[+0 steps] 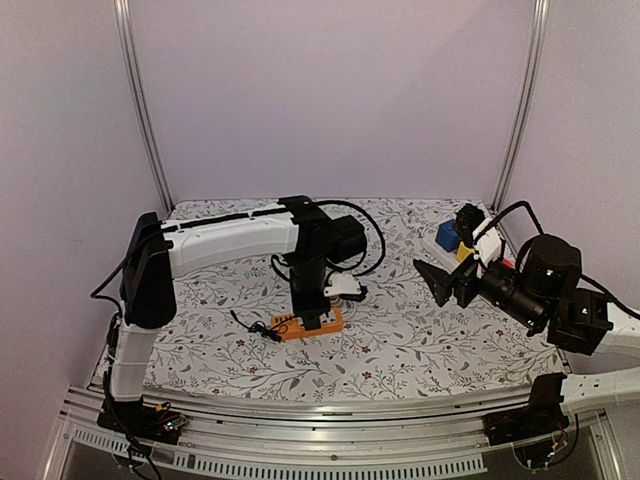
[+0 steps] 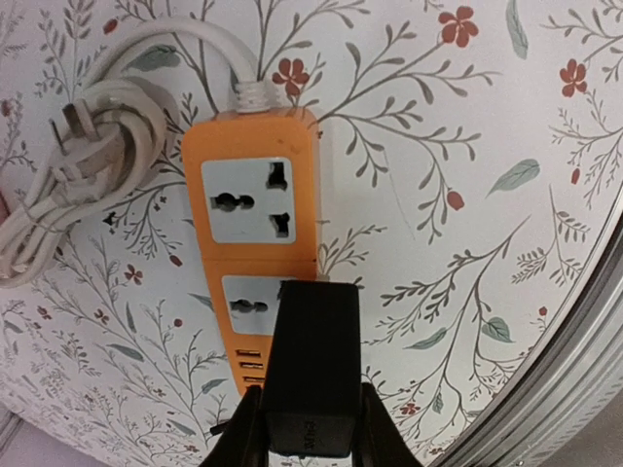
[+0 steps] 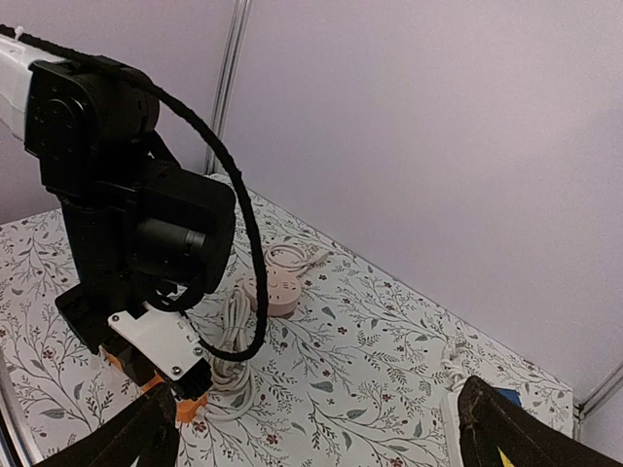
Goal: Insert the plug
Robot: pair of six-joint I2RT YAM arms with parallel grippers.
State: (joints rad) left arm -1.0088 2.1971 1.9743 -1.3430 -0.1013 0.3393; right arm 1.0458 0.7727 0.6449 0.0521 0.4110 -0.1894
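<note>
We find lettering in one place only: a faint embossed line low on the black plug (image 2: 313, 360), too small and dim for us to read. The left gripper (image 2: 310, 436) is clamped on that plug, a finger pressed against each side. It holds the plug over the orange power strip (image 2: 255, 195).

The plug's front edge covers the right part of the strip's nearer socket, while the farther socket is fully exposed. We cannot tell whether the pins touch the socket face. Small slots show on the strip just left of the plug body.

The white cord (image 2: 88, 165) lies coiled just beside the strip's left edge, with its pronged end (image 2: 70, 136) resting on the coil. To the right of the strip we see bare floral cloth (image 2: 467, 243) running out to the metal rail (image 2: 574, 370) at the table's edge.

In the top view the right gripper (image 1: 450, 283) hangs well apart from the strip, over the right side of the table. Its fingers are spread wide and carry nothing. A round beige socket block (image 3: 273, 292) sits farther back on the cloth.
</note>
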